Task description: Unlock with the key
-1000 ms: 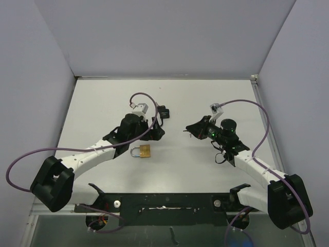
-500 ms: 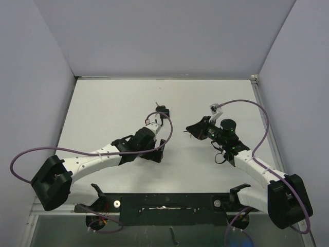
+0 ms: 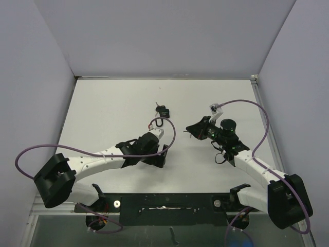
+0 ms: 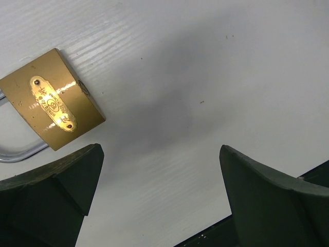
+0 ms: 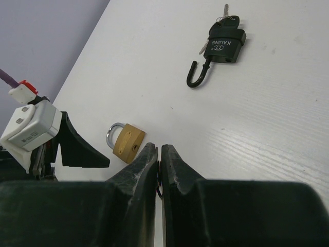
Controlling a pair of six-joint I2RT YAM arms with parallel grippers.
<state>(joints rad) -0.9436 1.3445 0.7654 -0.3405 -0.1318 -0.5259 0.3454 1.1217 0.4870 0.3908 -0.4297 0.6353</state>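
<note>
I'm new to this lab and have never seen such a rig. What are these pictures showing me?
Two robot arms are bolted at the near edge of a white table. One picture is taken from above and behind them; the other two come from cameras on each wrist.

A brass padlock lies flat on the table, just ahead of the left pincer, whose fingers are spread open and hold nothing. Farther back lies a black padlock, its shackle swung open and a key in it.

The right pincer is pressed shut. Something small and dark may sit between its fingertips, but I cannot tell what.
</note>
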